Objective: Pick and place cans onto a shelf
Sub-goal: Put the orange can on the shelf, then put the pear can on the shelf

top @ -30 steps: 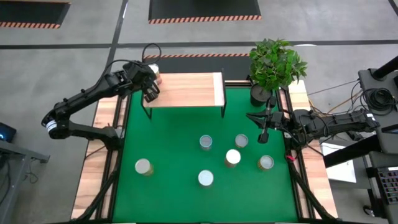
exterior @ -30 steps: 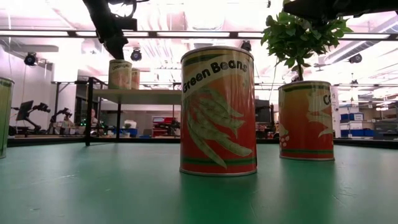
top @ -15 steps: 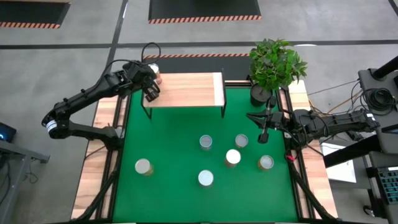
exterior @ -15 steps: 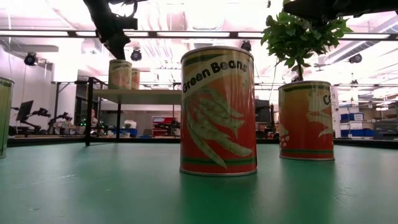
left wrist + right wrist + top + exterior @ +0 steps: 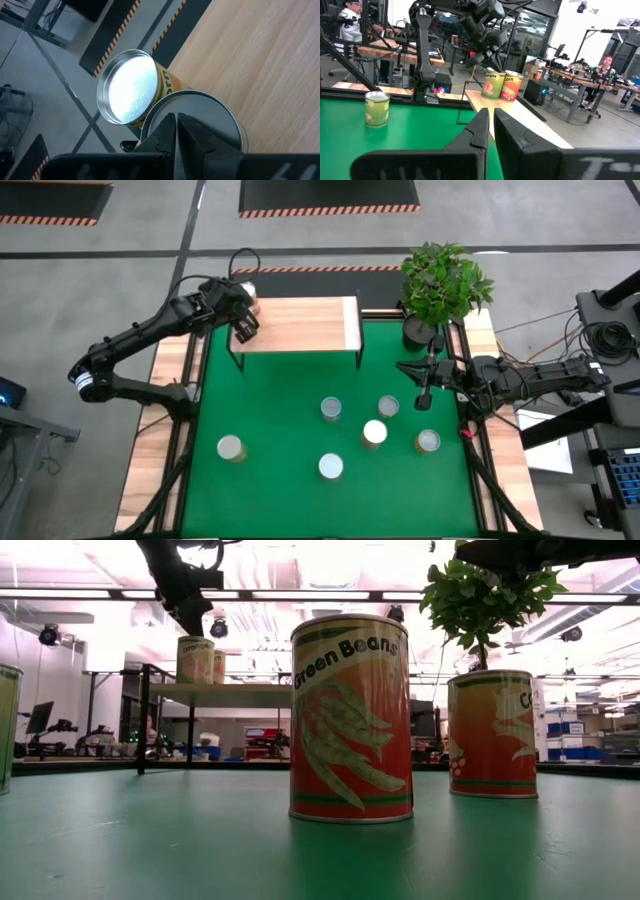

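Note:
Two cans stand on their bases at the far-left corner of the pale-wood shelf (image 5: pixel 300 325): a yellow one (image 5: pixel 127 85) and one nearer me (image 5: pixel 200 107). They also show in the low view (image 5: pixel 195 658) and the right wrist view (image 5: pixel 492 84). My left gripper (image 5: pixel 176 125) is shut, right over the nearer can's silvery top. Several more cans stand on the green mat, among them a green-beans can (image 5: pixel 350 720) and one at the left (image 5: pixel 231 447). My right gripper (image 5: pixel 424 395) is shut and empty above the mat's right edge. My left gripper's shut fingers (image 5: pixel 165 132) point down over the nearer can's round top (image 5: pixel 210 107). I cannot tell whether they touch it. The can stands upright on the shelf.
A potted plant (image 5: pixel 440 285) stands at the table's far right corner, just behind my right arm. The shelf's right part (image 5: pixel 330 320) is bare wood. Thin black legs (image 5: pixel 143 720) carry the shelf. People sit at desks in the room beyond (image 5: pixel 607 62).

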`<state>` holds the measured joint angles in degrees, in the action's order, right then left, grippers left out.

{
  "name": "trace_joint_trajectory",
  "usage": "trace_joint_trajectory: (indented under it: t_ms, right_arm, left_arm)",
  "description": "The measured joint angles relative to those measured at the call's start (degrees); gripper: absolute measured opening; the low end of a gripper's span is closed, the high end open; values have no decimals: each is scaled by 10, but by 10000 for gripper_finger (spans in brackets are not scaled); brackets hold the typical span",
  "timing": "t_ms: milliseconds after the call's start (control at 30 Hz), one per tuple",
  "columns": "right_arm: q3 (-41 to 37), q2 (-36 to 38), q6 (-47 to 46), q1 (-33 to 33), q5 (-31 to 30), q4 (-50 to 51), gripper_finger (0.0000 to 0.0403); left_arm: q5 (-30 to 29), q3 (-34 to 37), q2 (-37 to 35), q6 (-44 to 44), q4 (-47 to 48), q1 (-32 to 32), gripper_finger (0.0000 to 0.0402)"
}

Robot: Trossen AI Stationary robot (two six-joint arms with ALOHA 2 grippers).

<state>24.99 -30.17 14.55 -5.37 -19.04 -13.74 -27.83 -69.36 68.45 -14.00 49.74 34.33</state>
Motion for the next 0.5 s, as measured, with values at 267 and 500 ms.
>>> trace_joint_trajectory:
  t_ms: [267,500]
  right_arm:
    - [0,0,0,0,0,0,18]
    - [0,0,8,0,0,-5,18]
  left_arm:
    - [0,-32,-9,44,16,-6,0]
    - [100,-94,-23,154,55,-92,0]
